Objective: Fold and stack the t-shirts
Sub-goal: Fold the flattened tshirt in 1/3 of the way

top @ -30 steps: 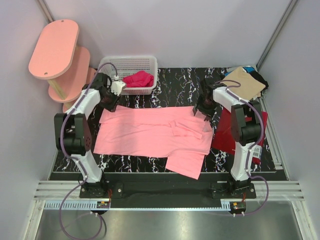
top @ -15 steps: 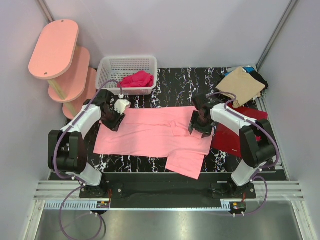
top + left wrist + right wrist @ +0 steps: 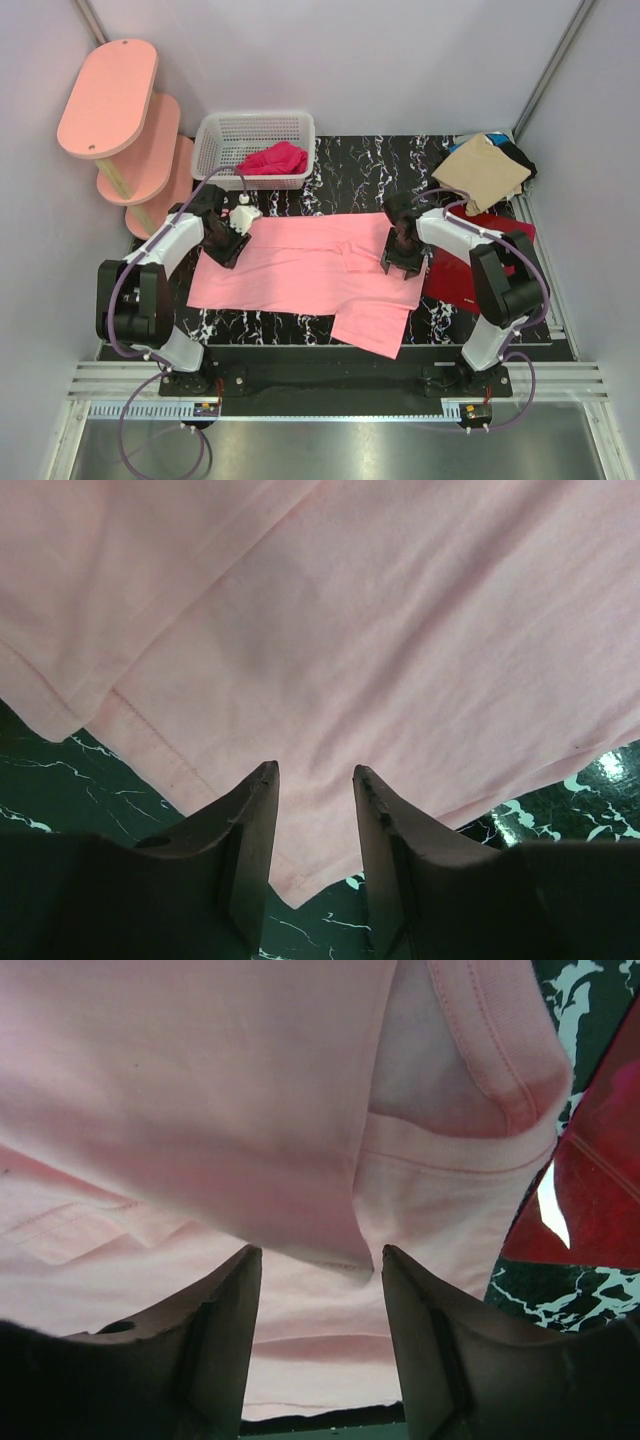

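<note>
On the worktop (image 3: 350,165), over the pink t-shirt (image 3: 300,265), the left end effector (image 3: 313,772) has its jaws parted. It is released, with nothing between them but flat cloth and a stitched corner lying below. From above, it sits at the shirt's 10 o'clock corner. Across at the 3 o'clock end, the right end effector (image 3: 320,1252) is also parted, and a doubled edge dips between its fingers without looking pinched. The dark red shirt (image 3: 600,1190) lies just beyond at 3 o'clock, and the tan one (image 3: 485,168) sits well off at 1 o'clock. The basket (image 3: 258,128) holding red cloth is at 11 o'clock. The pink shirt lies mid-worktop with its long axis running 9 to 3 o'clock. The stitched bottom hem seems to be at 9 and the sleeve end at 3, where one sleeve (image 3: 375,325) pokes out toward 5 o'clock. I can't make out the collar. To fold it well, I'd say both sides should bite the same long edge at matching depth and catch both layers on the right. They should then lift together, keep the cloth taut between them, and lay the crease parallel to that 9-to-3 line. The stray sleeve needs tucking in, or the stack will sit lopsided.
</note>
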### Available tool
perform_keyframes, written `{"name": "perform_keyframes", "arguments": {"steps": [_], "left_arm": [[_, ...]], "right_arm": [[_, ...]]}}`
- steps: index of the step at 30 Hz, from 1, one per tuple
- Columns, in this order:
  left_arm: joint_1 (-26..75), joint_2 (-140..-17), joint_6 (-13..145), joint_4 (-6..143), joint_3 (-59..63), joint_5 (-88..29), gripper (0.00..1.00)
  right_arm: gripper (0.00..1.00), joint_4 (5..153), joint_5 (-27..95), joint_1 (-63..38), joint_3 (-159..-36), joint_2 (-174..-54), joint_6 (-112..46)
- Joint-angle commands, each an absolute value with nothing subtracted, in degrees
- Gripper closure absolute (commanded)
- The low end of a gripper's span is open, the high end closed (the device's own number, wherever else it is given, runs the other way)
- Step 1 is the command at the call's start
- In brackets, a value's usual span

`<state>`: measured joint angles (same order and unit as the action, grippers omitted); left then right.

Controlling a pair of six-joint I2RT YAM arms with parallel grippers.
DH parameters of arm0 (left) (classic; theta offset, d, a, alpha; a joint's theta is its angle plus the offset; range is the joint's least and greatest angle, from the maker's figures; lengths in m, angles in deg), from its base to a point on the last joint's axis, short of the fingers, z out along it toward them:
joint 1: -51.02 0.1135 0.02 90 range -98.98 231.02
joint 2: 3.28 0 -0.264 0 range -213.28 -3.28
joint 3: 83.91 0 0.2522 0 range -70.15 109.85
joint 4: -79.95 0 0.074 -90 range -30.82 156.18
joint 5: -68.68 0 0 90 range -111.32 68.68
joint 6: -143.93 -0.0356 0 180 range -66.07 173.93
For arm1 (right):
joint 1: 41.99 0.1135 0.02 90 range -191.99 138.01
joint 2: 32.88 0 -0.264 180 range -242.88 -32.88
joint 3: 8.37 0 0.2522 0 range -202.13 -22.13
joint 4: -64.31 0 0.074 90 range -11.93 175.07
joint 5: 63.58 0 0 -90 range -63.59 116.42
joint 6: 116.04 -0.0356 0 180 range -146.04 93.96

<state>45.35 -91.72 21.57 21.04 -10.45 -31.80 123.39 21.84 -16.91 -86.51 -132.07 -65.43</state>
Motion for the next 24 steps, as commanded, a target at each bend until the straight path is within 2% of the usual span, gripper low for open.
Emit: {"name": "perform_keyframes", "arguments": {"steps": [1, 5, 9, 13, 17, 24], "left_arm": [[45.22, -88.98, 20.27, 22.68, -11.35, -30.73, 0.59], [45.31, -88.97, 20.01, 23.12, -11.96, -30.55, 0.59], [45.22, -90.03, 19.22, 24.08, -13.11, -29.50, 0.60], [45.22, -91.78, 18.16, 27.15, -15.21, -26.43, 0.60], [45.31, -92.75, 17.37, 29.09, -17.32, -24.40, 0.61], [45.31, -93.72, 17.02, 30.76, -18.73, -23.26, 0.61]], "right_arm": [[0.43, 121.66, 18.51, -17.03, -88.22, -133.86, -65.85], [0.51, 121.49, 17.45, -17.03, -89.19, -134.48, -65.41], [0.70, 121.49, 17.80, -17.03, -89.28, -133.52, -65.50], [0.82, 121.92, 18.42, -17.03, -88.66, -131.58, -65.50], [0.88, 123.06, 18.86, -17.03, -87.79, -129.65, -65.50], [0.91, 125.17, 21.14, -17.03, -86.38, -124.56, -66.11]]}}
